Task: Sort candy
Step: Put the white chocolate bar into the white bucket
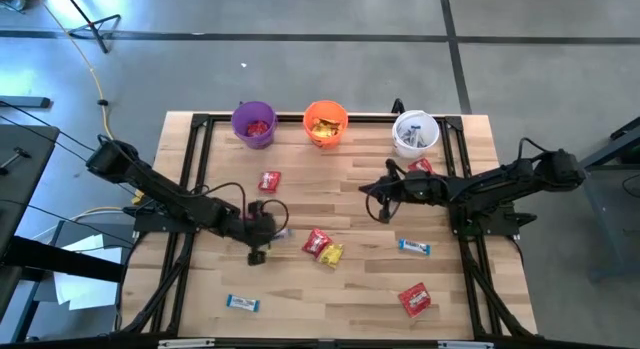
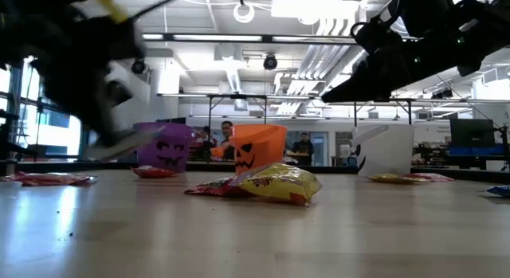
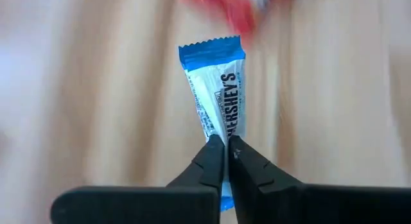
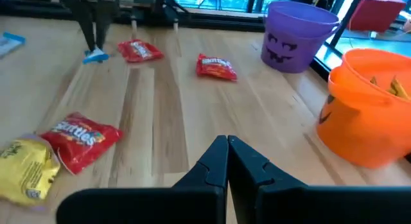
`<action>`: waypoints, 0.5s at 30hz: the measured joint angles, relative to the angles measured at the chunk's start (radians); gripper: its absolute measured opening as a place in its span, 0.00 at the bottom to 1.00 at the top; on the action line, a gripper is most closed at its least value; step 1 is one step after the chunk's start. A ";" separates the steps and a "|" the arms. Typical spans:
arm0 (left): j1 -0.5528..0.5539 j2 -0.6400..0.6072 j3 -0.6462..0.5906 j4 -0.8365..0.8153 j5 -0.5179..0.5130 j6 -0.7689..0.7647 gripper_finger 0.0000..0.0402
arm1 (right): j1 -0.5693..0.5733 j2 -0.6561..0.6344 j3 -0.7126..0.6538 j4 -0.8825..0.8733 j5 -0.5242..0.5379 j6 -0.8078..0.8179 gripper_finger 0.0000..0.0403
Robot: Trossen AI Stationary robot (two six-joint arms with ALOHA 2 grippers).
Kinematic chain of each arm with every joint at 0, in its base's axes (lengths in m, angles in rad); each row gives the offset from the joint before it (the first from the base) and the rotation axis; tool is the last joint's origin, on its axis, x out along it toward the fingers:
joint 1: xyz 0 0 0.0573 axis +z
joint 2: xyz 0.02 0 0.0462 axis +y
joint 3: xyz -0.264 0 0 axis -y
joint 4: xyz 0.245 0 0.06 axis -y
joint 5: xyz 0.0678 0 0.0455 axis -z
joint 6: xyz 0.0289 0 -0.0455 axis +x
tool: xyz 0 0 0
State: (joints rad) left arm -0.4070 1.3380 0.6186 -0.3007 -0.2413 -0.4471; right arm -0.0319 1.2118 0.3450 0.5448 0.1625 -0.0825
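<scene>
The left gripper (image 1: 272, 230) stood low over the middle of the table (image 1: 470, 299), its fingers (image 3: 212, 161) pinched tight on the end of a blue-and-white bar (image 3: 218, 95), as the left wrist view showed plainly. In the right wrist view the same bar (image 4: 96, 55) hung from that gripper just above the wood.

The right gripper (image 1: 376, 192) hovered above the table in front of the white bucket (image 1: 414, 132), its fingers closed together with nothing between them.

Three buckets stood in a row along the far edge: the purple bucket (image 1: 253, 123) to the left, the orange bucket (image 1: 325, 123) in the middle, the white one to the right, each with sweets inside.

Loose candy lay scattered about. A red packet (image 1: 269, 181) sat in front of the purple bucket, and another red packet (image 1: 421, 166) lay near the white one. A red packet (image 1: 317, 242) and a yellow packet (image 1: 332, 254) lay touching at the centre. One bar (image 1: 414, 247) rested to the right, a second bar (image 1: 242, 304) near the front left, and one more red packet (image 1: 415, 299) lay at the front right.
</scene>
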 joint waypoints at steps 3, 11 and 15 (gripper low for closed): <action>0.030 0.000 0.000 0.153 -0.208 0.150 0.00 | 0.000 0.004 0.000 0.027 -0.010 0.063 0.01; 0.199 0.067 0.000 0.721 -0.313 0.600 0.00 | 0.066 0.130 0.020 0.282 0.031 0.069 0.24; 0.283 0.137 0.000 0.924 -0.227 0.644 0.00 | 0.092 0.215 0.079 0.386 0.085 0.023 0.40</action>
State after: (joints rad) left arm -0.1242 1.4751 0.6189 0.6230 -0.4685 0.1969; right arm 0.0601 1.4264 0.4245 0.9311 0.2478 -0.0595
